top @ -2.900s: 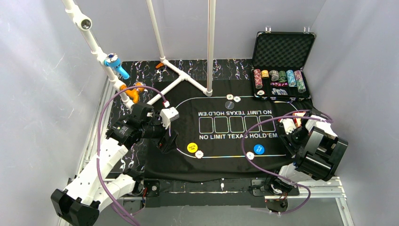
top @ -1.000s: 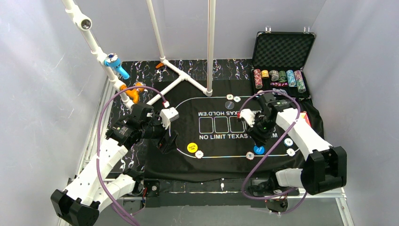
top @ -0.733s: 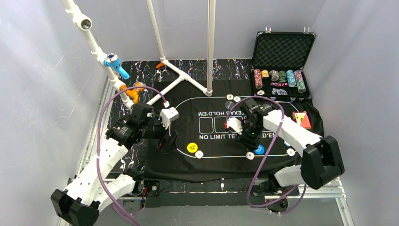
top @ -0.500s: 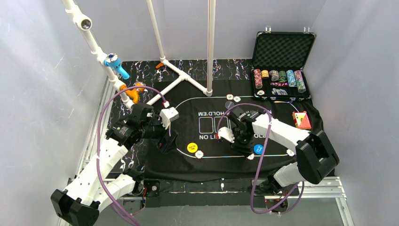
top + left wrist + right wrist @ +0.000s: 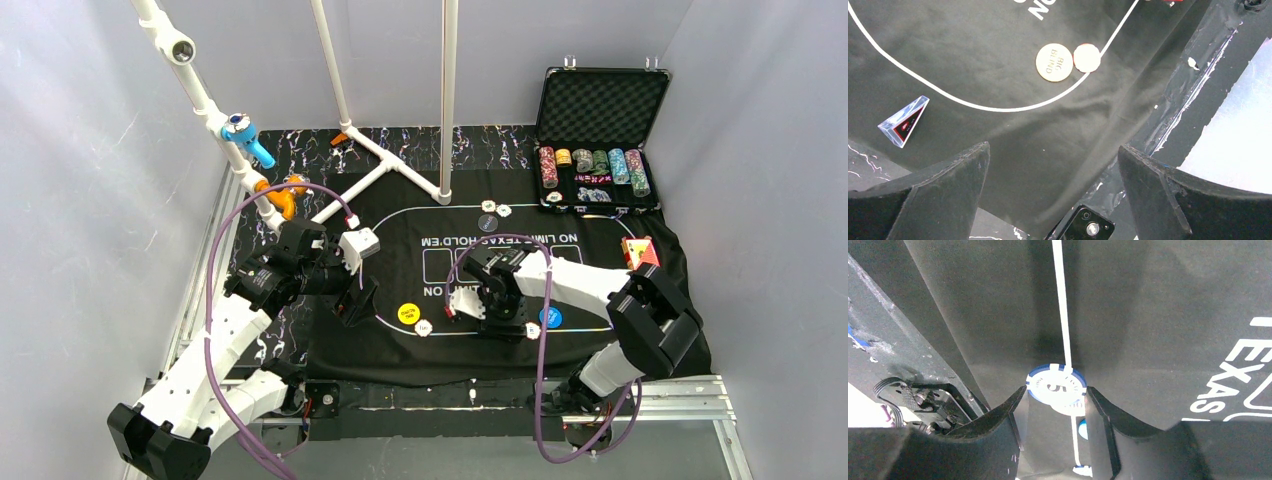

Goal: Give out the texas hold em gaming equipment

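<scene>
Overhead, the right hand [image 5: 487, 306] hung low over the near white line of the mat [image 5: 400, 350], its catch hidden beneath the wrist. Only the right wrist view showed it clenched on a blue-edged white chip [image 5: 1057, 388] marked 5, the chip's sides covered by the fingers. The left hand [image 5: 357, 300] hung released near the yellow disc [image 5: 408, 312].
</scene>
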`<state>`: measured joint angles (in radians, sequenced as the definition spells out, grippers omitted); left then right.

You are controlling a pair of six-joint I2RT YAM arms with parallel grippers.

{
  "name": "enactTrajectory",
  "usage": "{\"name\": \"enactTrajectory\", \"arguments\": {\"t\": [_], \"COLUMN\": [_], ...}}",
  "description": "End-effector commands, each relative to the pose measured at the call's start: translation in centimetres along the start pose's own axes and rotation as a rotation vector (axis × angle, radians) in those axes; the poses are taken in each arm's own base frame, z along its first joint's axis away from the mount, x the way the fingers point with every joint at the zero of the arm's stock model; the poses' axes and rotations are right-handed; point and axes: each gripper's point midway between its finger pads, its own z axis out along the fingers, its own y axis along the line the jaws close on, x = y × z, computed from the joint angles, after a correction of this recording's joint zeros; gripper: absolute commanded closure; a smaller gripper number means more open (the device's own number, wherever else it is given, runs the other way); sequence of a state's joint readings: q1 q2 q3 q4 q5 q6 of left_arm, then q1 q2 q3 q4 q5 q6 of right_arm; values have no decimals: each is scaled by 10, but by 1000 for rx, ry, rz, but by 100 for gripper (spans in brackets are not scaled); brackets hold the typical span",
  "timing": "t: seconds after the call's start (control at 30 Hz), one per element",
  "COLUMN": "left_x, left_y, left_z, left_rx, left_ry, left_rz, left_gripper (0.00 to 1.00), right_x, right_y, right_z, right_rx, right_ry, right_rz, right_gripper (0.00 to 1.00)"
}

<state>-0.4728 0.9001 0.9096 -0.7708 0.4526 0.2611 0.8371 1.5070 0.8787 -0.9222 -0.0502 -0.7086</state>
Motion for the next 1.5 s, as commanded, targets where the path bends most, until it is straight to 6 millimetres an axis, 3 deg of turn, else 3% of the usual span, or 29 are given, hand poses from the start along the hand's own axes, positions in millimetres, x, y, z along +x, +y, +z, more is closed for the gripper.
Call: {"name": "enactTrajectory", "arguments": {"t": [0.0,0.1,0.2,0.27,0.43,0.53,0.6,0.73,0.9,1.0,1.2,1.47], "left_x": [4,4,4,3,4,4,3,2,2,1,2,3], "left_y": [-1,0,0,-1,-1,-2,-2,-2,-3,-3,-3,-2], "left_z": [-3,-2,-2,-2,-1,-2,-2,-3,-3,-3,-4,-5], "left_rx": [-3,-4,-3,0,3,6,6,8,11,12,6,3], "left_ry": [3,4,7,7,9,7,5,3,1,-3,-7,3], "left_rz": [-1,-1,-2,-3,-6,-7,-5,-5,1,4,11,8], "left_gripper": [1,1,1,1,1,0,1,1,1,1,1,1], "right_x": [4,7,9,7,-1,8,25,89,168,200,232,235], "right_y": [7,10,10,6,-13,-29,-44,-68,-65,-58,-45,-38], "right_z": [6,8,5,-1,-37,-61,-77,-88,-81,-77,-59,-31], "right_rx": [-12,-23,-17,12,153,205,226,270,242,237,241,172], "right_ry": [40,63,71,58,-27,-95,-136,-122,-91,-87,-82,-202], "right_rz": [-18,-24,-20,-12,27,124,222,458,692,782,891,966], "right_gripper": [58,53,34,29,18,17,18,23,25,26,28,33]}}
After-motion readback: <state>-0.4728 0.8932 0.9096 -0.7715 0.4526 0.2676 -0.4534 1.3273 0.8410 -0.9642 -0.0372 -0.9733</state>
